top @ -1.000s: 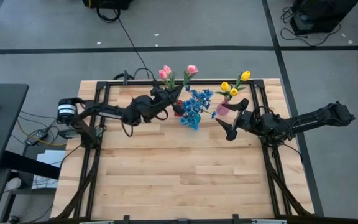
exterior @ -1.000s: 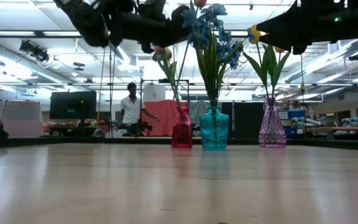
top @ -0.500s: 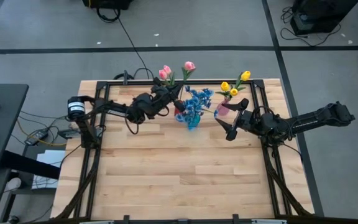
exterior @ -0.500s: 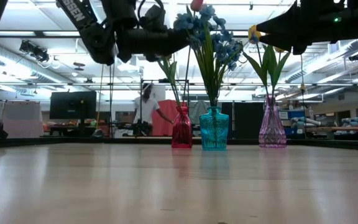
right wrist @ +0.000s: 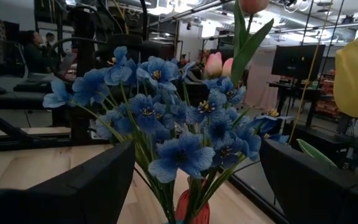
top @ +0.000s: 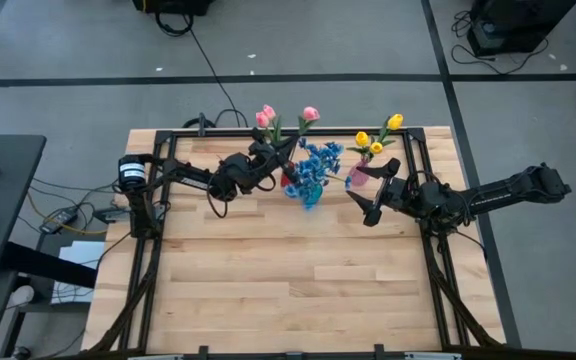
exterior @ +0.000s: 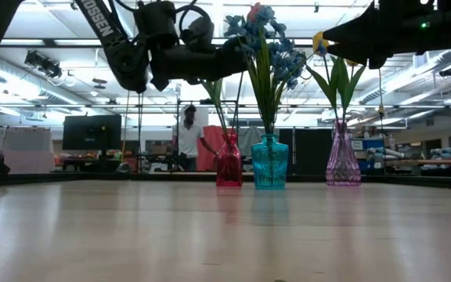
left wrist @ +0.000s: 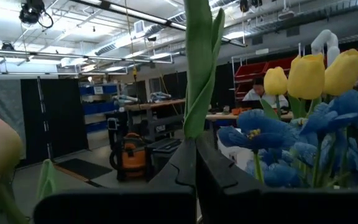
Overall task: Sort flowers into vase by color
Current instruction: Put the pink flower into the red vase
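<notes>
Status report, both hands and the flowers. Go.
Left hand shut on a pink tulip's stem, above the red vase. Right hand open, waiting beside the pink vase. Nothing in the way.

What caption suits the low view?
Left gripper lowers a pink tulip toward the red vase.

The wooden table [top: 268,290] bears red [exterior: 229,164], teal [exterior: 269,166] and seemingly pink vases [exterior: 342,164].
</notes>
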Robot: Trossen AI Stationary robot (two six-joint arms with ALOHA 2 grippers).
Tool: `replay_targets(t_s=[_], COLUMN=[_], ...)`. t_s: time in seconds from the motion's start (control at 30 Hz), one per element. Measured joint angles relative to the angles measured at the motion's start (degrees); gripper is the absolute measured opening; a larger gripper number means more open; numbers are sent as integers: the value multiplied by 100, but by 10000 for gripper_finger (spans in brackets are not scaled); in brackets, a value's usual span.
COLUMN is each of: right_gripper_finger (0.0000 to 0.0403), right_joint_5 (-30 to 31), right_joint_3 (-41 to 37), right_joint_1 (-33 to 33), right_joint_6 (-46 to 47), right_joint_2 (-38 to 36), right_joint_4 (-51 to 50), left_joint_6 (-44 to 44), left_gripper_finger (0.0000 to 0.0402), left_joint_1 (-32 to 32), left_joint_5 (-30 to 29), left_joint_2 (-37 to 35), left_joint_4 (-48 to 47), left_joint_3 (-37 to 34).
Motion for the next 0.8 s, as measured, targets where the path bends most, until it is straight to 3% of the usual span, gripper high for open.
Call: replay_targets(t_s=[0.53, 0.8], right_gripper_finger=[355, 355], right_joint_5=[0, 0], right_joint_3=[0, 0], right_joint_1=[0, 0], right_joint_6=[0, 0], right_joint_2=[0, 0], right_joint_4=[-11, -47], left_joint_6=[-118, -118], left_gripper_finger=[7, 7], left_joint_1=[-207, -320], left_joint_5=[-84, -879], left_joint_2=[0, 0], left_joint_4=[-1130, -1300], left_joint_3=[0, 0])
